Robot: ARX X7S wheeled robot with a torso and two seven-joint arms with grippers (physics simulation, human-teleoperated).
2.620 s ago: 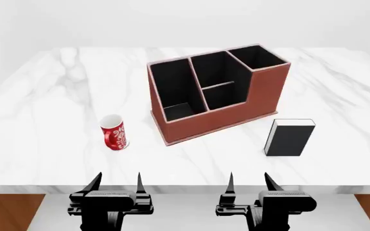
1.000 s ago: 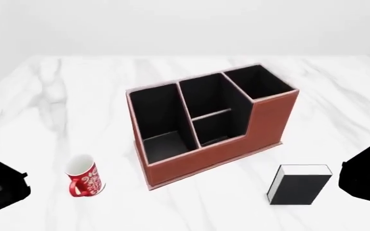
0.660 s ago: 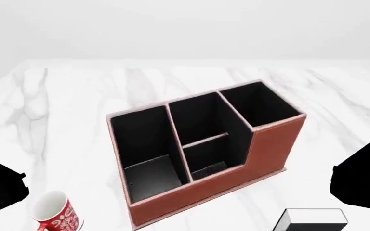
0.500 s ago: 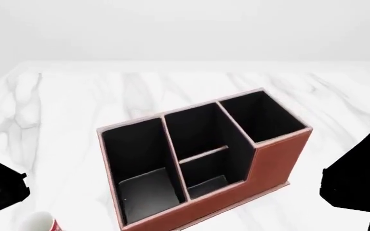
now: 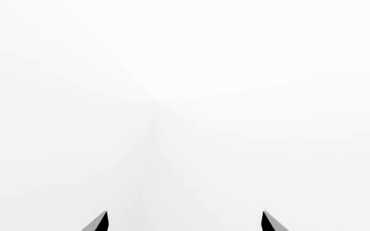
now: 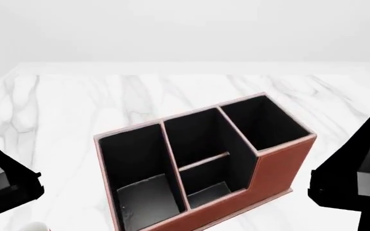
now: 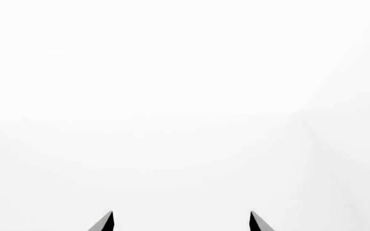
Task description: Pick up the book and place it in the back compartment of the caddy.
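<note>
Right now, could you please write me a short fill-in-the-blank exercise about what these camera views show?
1. The caddy has brown outer walls and a ____ lining.
2. The caddy stands on a white ____ table.
3. A low crossbar splits the caddy's ____ section into two cells.
4. In its wrist view the left gripper has its fingertips apart, so it is ____.

Missing words: black; marble; middle; open
</note>
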